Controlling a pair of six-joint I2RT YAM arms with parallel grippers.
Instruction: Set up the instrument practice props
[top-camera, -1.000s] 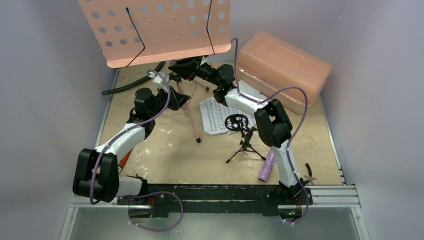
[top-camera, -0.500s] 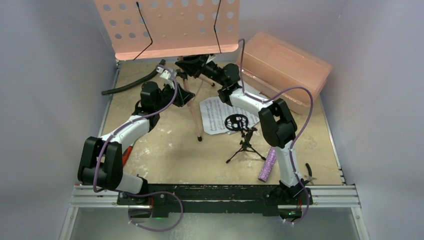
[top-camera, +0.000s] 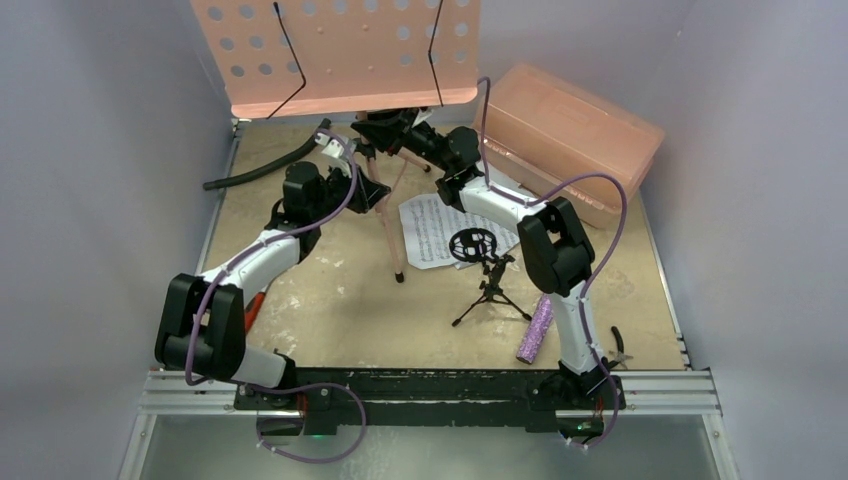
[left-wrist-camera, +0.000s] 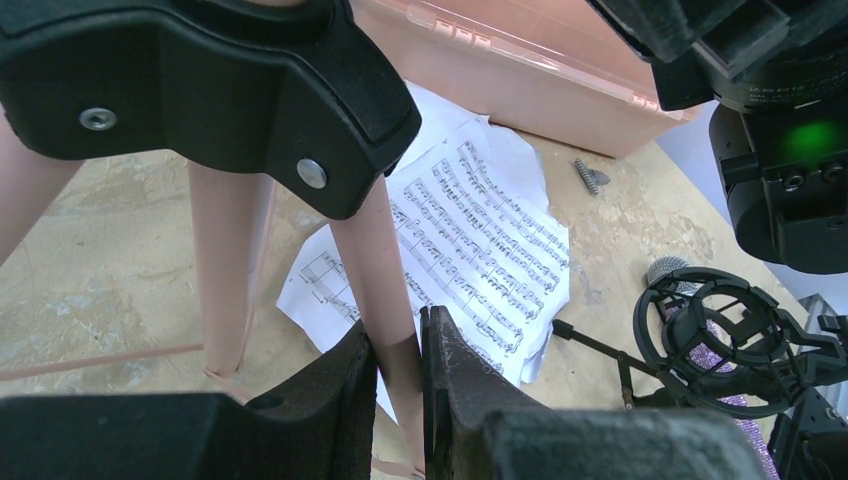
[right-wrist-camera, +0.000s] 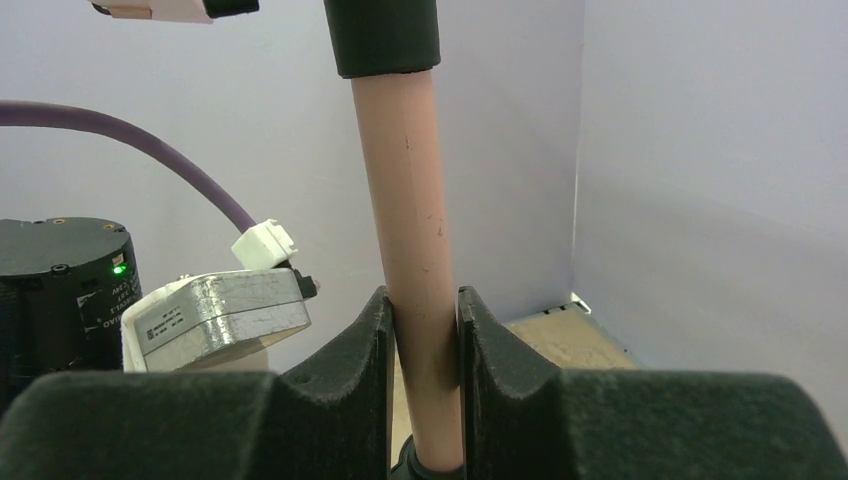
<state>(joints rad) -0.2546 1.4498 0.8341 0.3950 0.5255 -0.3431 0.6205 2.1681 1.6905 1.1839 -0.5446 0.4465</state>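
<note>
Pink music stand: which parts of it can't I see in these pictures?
Top view: the music stand's upper edge is cut by the frame; its desk hides the pole.
Left wrist: the gripped leg's foot, behind the jaws.
Right wrist: the part below the gripped tube, cut by the frame.

the music stand (top-camera: 340, 50) has a matt pink desk of thin punched sheet; its tubes look smooth and painted, faintly scuffed, with a dull black sleeve. the left gripper (left-wrist-camera: 398, 350) and right gripper (right-wrist-camera: 425, 320) are grainy matt black plastic. the pages (left-wrist-camera: 480, 240) are plain white printed paper. the microphone (top-camera: 534, 330) has a grainy purple glitter finish. the box (top-camera: 570, 130) is cloudy, slightly glossy plastic. the table (top-camera: 330, 300) is mottled beige, dull.
</note>
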